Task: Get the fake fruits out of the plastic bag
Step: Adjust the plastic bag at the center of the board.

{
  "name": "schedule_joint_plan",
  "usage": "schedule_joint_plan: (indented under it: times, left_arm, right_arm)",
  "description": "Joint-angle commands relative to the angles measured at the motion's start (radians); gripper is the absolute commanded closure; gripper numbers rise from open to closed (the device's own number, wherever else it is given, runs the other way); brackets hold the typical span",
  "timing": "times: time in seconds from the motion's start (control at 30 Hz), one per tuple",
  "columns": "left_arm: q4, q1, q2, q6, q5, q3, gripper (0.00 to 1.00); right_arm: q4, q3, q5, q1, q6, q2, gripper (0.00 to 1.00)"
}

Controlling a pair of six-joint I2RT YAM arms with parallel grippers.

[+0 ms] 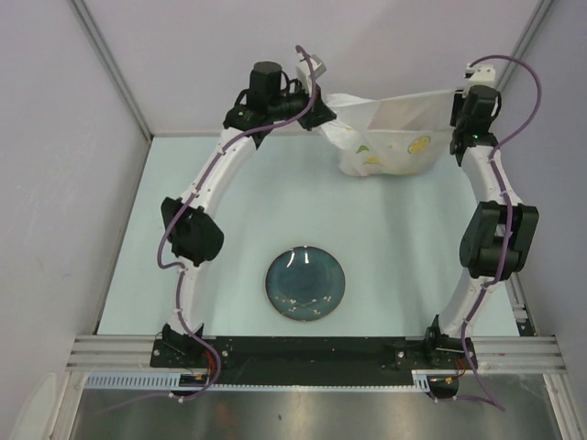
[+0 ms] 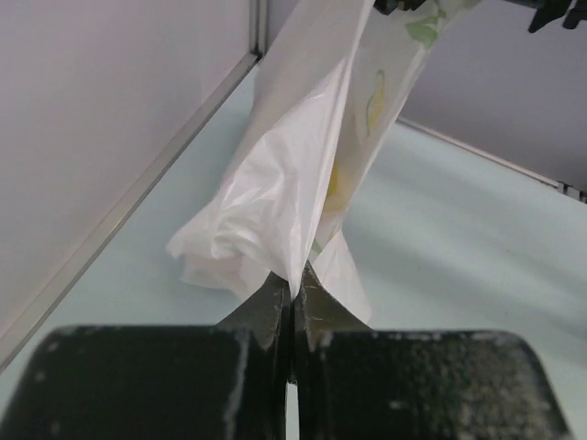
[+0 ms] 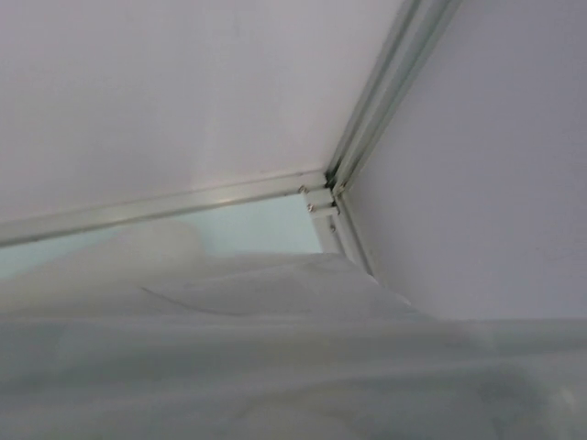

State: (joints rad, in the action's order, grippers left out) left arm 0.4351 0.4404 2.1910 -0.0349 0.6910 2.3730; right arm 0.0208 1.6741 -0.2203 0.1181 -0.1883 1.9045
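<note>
one plastic bag hangs stretched between the left claw and the right claw, at the far edge of the table. yellow and green patches show on its film; what lies inside cannot be told. the left claw is clenched on one bag corner. the right claw meets the other top corner, its grip hidden. one dark plate sits near the arm bases.
</note>
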Motion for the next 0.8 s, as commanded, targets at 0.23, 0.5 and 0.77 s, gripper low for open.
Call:
schedule_joint_plan:
  times: [0.23, 0.5, 0.77]
  left_arm:
    - [0.102, 0.055, -0.217, -0.056, 0.100, -0.288, 1.00]
    - [0.102, 0.119, -0.301, -0.020, 0.107, -0.489, 0.95]
    - [0.056, 0.124, -0.339, 0.125, 0.091, -0.431, 0.93]
  right_arm:
    - [-0.085, -0.499, 0.050, 0.126, 0.108, -0.435, 0.58]
    - [-0.384, -0.809, 0.320, 0.075, 0.173, -0.740, 0.48]
    - [-0.424, -0.784, 0.392, -0.115, 0.081, -0.796, 0.44]
